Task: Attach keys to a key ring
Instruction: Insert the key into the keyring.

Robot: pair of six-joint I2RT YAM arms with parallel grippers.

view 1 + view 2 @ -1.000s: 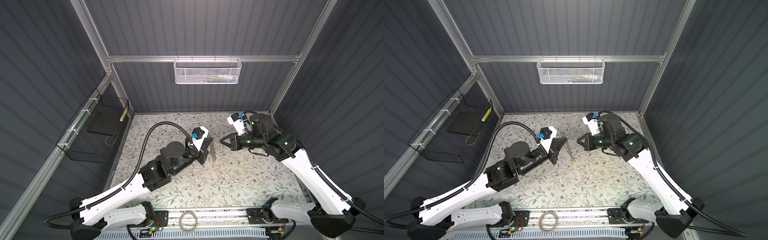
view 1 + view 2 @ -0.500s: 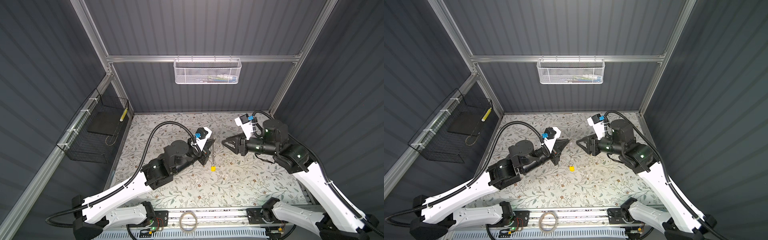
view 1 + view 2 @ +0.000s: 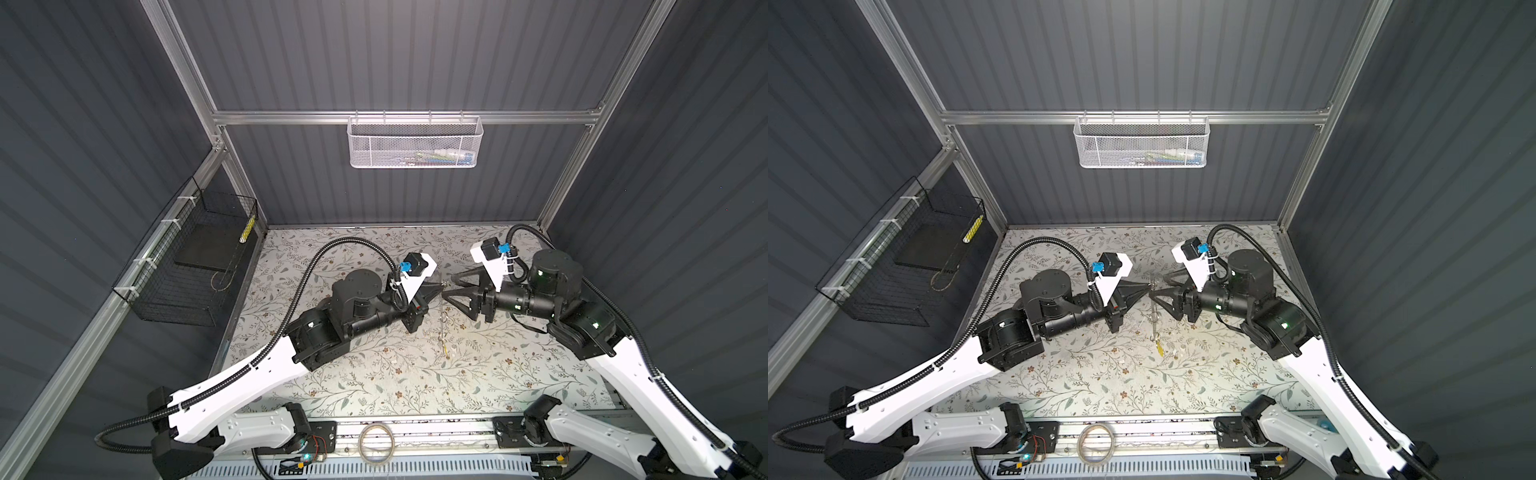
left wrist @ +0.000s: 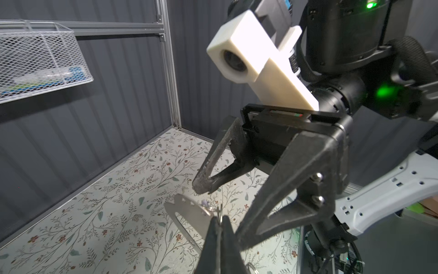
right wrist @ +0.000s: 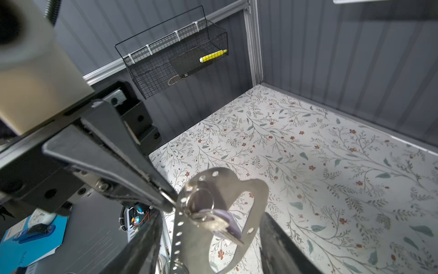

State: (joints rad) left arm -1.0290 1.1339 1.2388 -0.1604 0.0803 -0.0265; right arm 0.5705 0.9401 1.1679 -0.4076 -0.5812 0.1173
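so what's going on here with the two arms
The left gripper is shut on the edge of the key ring, holding it up above the mat between the arms. The lilac key hangs from a small split ring on it. The right gripper is open, straddling the key ring without touching it. The yellow key shows lower down; whether it is attached is unclear.
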